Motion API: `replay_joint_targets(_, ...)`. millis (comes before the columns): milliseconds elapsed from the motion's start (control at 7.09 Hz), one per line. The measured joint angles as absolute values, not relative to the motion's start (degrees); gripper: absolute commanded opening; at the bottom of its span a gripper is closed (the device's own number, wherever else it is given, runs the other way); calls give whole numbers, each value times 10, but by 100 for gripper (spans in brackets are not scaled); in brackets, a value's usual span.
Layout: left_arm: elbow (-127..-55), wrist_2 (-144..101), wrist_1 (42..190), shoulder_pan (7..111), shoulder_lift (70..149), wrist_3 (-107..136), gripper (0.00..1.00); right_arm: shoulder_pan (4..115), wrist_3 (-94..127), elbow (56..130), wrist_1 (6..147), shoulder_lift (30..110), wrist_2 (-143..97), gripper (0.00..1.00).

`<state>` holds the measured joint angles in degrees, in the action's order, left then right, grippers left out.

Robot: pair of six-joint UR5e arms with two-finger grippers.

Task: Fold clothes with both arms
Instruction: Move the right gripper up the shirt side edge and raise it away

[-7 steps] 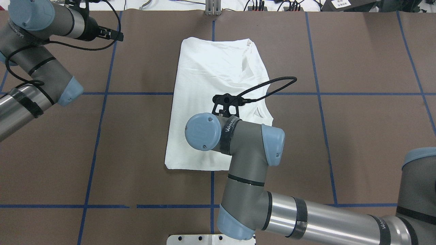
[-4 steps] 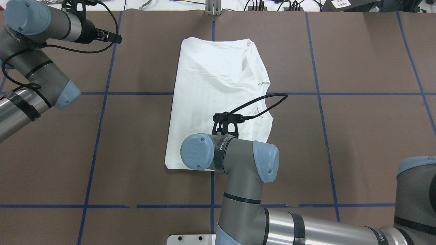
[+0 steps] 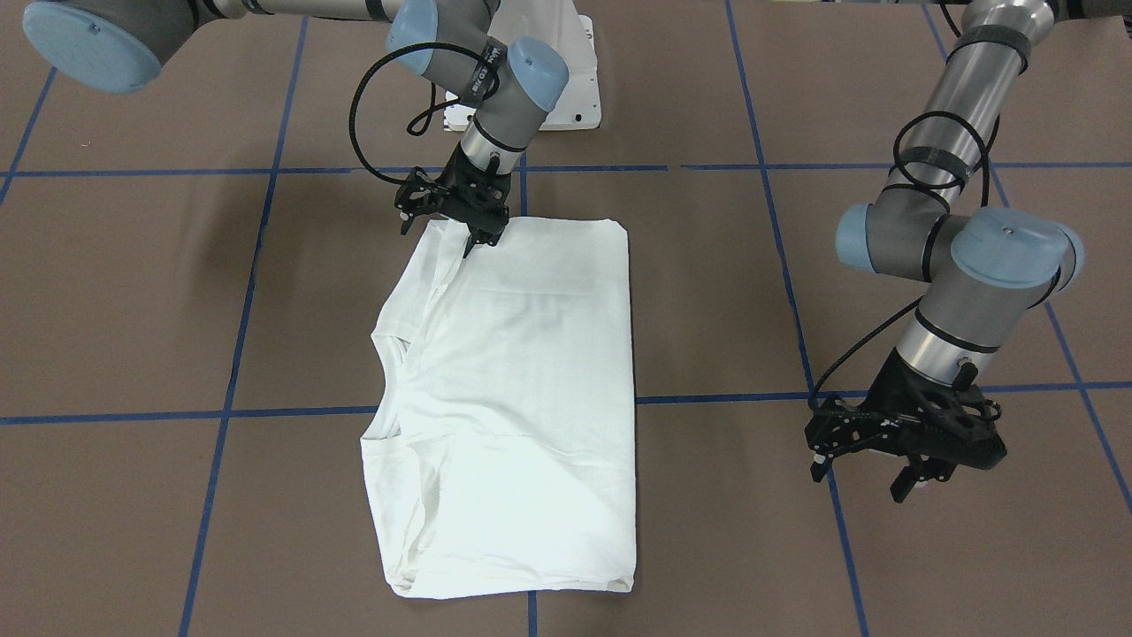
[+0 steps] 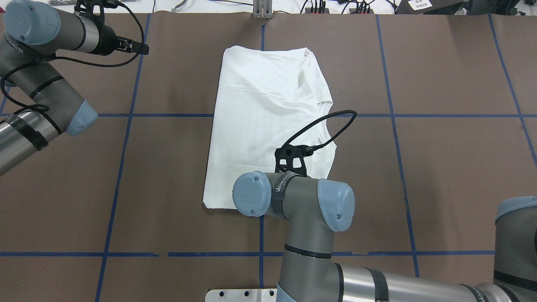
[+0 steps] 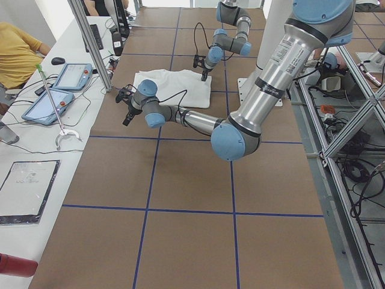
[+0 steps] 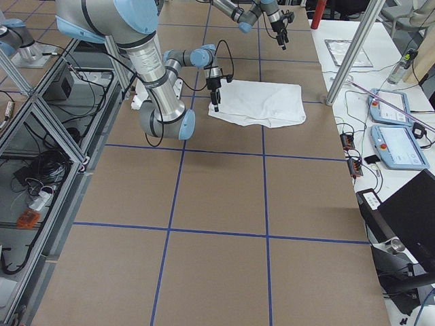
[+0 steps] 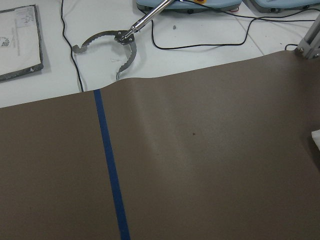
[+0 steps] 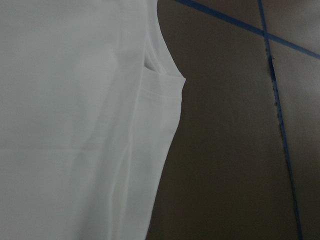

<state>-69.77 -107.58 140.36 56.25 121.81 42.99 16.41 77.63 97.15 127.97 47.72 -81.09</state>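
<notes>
One white T-shirt is seen folded flat on the desk in the front-facing view. The right gripper is poised at its robot-side edge, and its fingers are open. Overhead, the left gripper is seen well apart from the T-shirt, its fingers equally open.

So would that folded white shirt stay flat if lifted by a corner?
Probably not: the folded white cotton shirt lies in soft, wrinkled layers, so it would likely droop and unfold. It looks thin, so probably light.
</notes>
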Motion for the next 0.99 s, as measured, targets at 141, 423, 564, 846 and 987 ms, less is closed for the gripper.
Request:
replay_joint_targets(141, -699, -1076, 1404, 562, 1218, 430, 100, 164, 762, 1006, 1293, 515, -805, 100)
replay_joint_targets(423, -703, -1076, 1404, 562, 1218, 430, 100, 161, 755, 1049, 1298, 561, -792, 100)
replay_joint_targets(564, -705, -1077, 1404, 562, 1218, 431, 100, 170, 745, 1077, 1293, 561, -792, 100)
replay_joint_targets(846, -707, -1077, 1404, 562, 1218, 432, 100, 224, 690, 1116, 1235, 553, -801, 100)
replay_joint_targets(987, -710, -1077, 1404, 562, 1217, 434, 100, 258, 672, 1110, 1181, 550, -815, 100)
